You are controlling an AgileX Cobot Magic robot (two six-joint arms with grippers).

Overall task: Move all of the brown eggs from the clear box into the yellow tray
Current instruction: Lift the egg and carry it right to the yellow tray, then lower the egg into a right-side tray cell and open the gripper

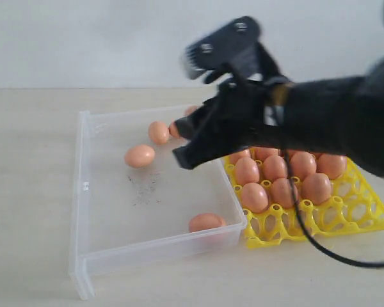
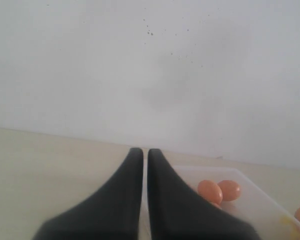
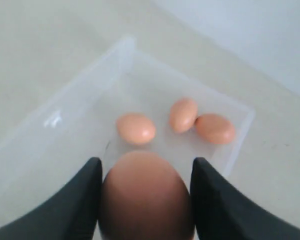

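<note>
The box lies just left of the tray, eggs in both.

— What's behind everything?
— A plain grey-white wall, smooth and bare. It fills the upper part of the exterior frame from edge to edge.
— And underneath?
— A pale beige matte tabletop takes up the rest, from the left edge down to the lower corners. It meets the wall in a straight, level line across the upper third.
— Any marks on the wall?
— In the left wrist view, a loose scatter of tiny dark specks, and a faint greyer patch near them.
— How's the light?
— Soft and even. Both wall and tabletop look flat and dull, the beige slightly warmer than the wall.
</note>
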